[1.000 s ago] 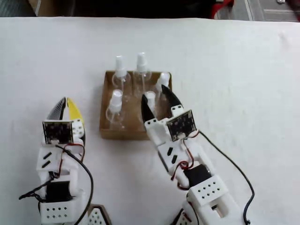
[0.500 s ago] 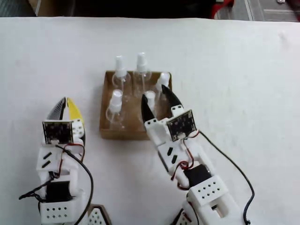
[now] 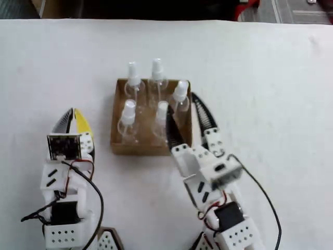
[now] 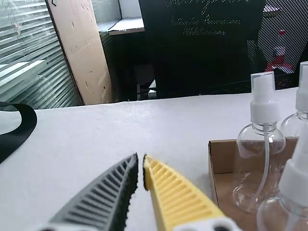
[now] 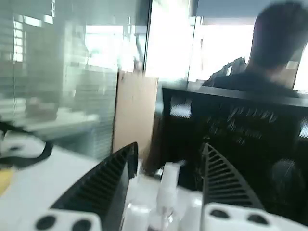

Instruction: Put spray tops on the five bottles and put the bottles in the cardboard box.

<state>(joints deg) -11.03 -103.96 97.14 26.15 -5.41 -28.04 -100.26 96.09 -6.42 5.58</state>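
We record five spray-topped bottles (image 3: 128, 119) upright in the cardboard box (image 3: 135, 149), directly ahead of the nearer right gripper (image 3: 180, 110), jaws spread at the box corner; the left gripper (image 3: 74, 111), fingers together, lies apart alongside.

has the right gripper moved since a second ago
Yes: the right gripper drew back toward its base and rightward; one finger now lies outside the cardboard box's right wall.

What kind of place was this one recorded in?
Probably an office or lab room. Window blinds and a desk stand in the background, and the white-covered table is set up as a workbench, with a cardboard box of spray bottles on it.
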